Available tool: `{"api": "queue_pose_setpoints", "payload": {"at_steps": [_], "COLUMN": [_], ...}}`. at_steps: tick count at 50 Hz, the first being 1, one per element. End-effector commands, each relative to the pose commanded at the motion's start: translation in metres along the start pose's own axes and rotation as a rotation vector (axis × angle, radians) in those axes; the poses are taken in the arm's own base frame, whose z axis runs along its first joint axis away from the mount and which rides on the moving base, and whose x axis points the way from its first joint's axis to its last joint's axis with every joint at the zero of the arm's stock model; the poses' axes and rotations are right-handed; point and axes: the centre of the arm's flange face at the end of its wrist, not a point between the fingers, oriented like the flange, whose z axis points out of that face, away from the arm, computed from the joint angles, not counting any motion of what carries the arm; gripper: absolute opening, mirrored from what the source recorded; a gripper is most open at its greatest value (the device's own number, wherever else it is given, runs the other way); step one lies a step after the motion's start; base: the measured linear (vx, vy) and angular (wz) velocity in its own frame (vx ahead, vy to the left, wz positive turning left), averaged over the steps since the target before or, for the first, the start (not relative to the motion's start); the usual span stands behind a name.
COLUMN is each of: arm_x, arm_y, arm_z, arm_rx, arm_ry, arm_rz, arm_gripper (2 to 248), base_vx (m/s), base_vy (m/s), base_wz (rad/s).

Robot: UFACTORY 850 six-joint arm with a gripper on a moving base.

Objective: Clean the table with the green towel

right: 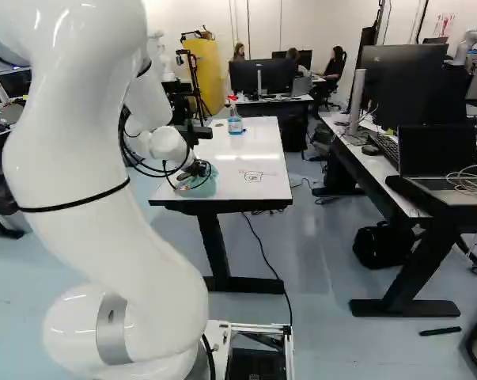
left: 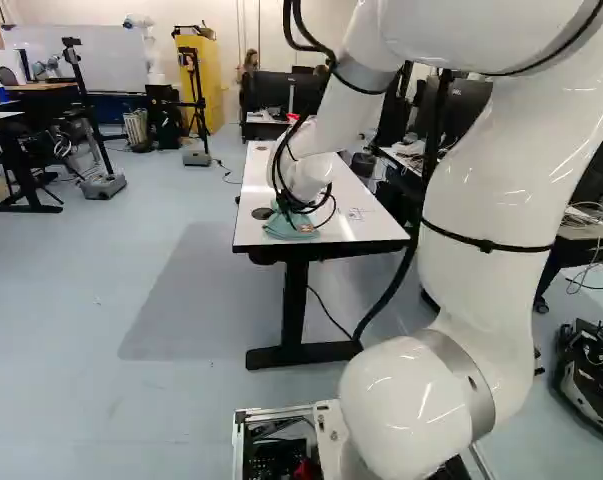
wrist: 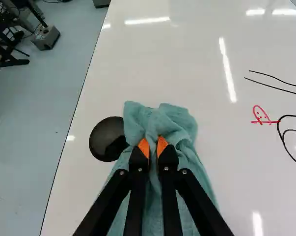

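- Green towel (wrist: 179,120): soft, matte cloth gathered into creased folds, lying on the near end of the table, at the centre of the left base view and left of centre in the right base view.
- Gripper (wrist: 153,142): clenched on the towel, a fold pinched between its orange pads.
- Black disc (wrist: 104,139): smooth, round, just beside the towel.
- Table (right: 262,146): glossy white top with dark edges, reflecting the lights.
- Marks: a small red figure (wrist: 263,116), thin black lines (wrist: 273,83) and nested black curves (wrist: 283,140), apart from the towel.
- Spray bottle (right: 235,123): clear, blue liquid, red nozzle, upper centre of the right base view.
- Progress: towel in hand; the marks are left to wipe, so the work is judged early.
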Motion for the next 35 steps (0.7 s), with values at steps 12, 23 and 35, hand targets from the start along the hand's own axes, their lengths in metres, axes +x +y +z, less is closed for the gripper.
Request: {"api": "queue_pose_setpoints", "payload": {"at_steps": [12, 23, 35], "arm_x": [0.007, 0.023, 0.044], "arm_y": [0.0, 0.01, 0.022], "arm_z": [-0.011, -0.014, -0.015], "arm_rx": [0.003, -0.008, -0.025], "arm_ry": [0.024, 0.055, 0.091], "arm_rz": [0.003, 0.022, 0.045], "arm_gripper": [38, 38, 38], "base_vx": [0.0, 0.0, 0.0], "base_vy": [0.0, 0.0, 0.0], "base_wz": [0.0, 0.0, 0.0]}}
